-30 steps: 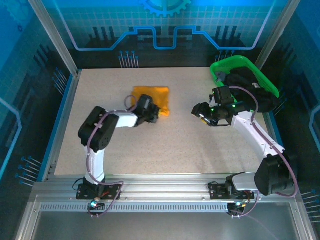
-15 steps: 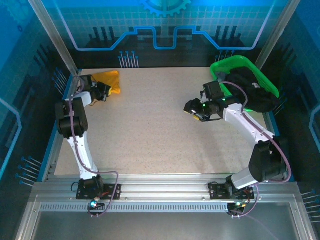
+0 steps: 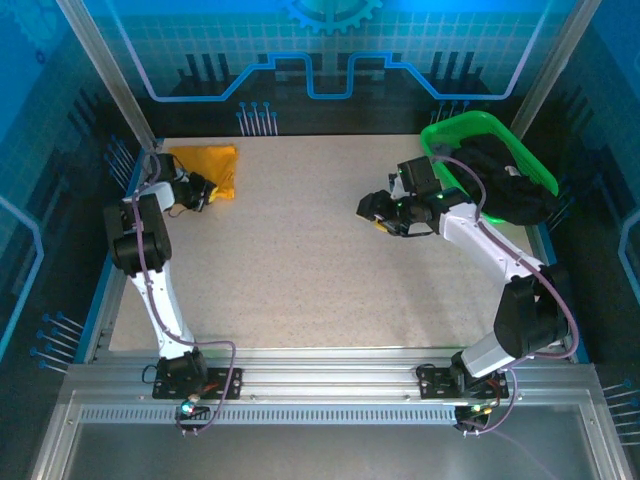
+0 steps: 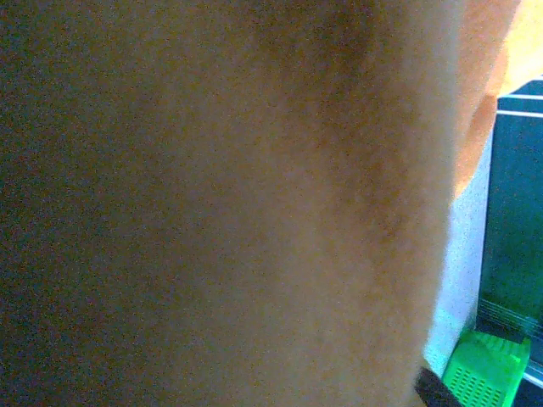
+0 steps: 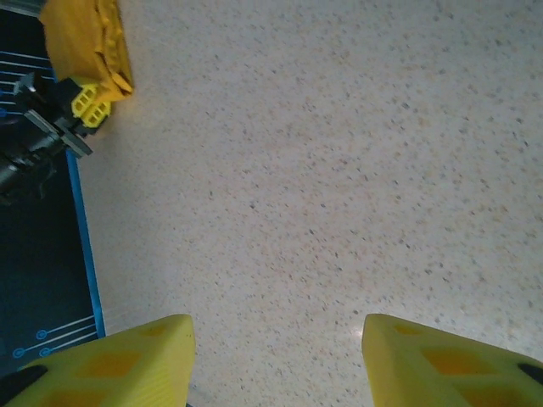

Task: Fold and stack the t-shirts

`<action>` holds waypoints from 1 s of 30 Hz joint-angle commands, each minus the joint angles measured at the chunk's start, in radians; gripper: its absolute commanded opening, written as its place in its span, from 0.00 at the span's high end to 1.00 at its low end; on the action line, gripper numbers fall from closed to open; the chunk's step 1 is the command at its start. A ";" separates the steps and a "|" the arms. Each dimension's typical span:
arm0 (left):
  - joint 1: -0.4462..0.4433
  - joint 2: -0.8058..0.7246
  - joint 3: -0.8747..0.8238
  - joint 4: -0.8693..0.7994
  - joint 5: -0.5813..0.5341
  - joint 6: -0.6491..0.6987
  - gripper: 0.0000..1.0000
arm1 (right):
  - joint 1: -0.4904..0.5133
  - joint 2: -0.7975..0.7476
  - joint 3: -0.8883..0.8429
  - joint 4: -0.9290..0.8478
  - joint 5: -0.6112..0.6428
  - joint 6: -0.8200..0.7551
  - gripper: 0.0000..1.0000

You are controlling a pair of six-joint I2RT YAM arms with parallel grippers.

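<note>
- Speckled table (image 3: 300, 270) inside a blue-lit cage, mostly bare in the middle right now.
- Big change: a second ago the folded orange t-shirt (image 3: 208, 160) sat mid-table with the left pincer (image 3: 200, 190) on it. Now it's way off in the far-left corner, lying flat.
- Half a second back the shirt looked bunched up at the pincer. Now it's spread into a neat little rectangle just beyond the pincer's tip, touching it or nearly so.
- In the left wrist view, blurry orange cloth (image 4: 212, 203) is right up against the lens. I honestly can't tell if that pincer is still pinching the shirt or has let go.
- From the right wrist view you can spot the shirt (image 5: 85, 34) with the left pincer's yellow fingers (image 5: 89, 103) at its edge, but too small to read the jaws.
- The right pincer (image 3: 378, 213) has drifted a bit further from the green basket (image 3: 470, 125) behind it. It's spread wide with nothing in it, just bare table between its fingers (image 5: 136, 356).
- My take: this shirt is folded and parked where the stack starts, so the left arm just needs to back off clean without dragging the fold open.
- There's a dark heap (image 3: 510, 190) in the basket, but I can't tell what it is.
</note>
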 commanded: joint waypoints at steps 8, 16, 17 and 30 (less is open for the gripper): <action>-0.047 -0.407 -0.200 -0.039 -0.116 0.013 0.01 | 0.014 -0.126 -0.040 0.306 -0.043 0.019 0.01; -0.330 -0.855 -0.426 -0.161 -0.495 -0.036 0.01 | -0.047 -0.203 -0.032 0.194 0.065 -0.030 0.00; -0.385 -0.913 -0.442 -0.218 -0.610 -0.040 0.01 | -0.054 -0.229 -0.030 0.151 0.119 -0.069 0.00; -0.571 -1.536 -1.138 0.103 -1.187 0.661 0.01 | -0.052 -0.496 -0.639 0.501 0.974 -0.602 0.00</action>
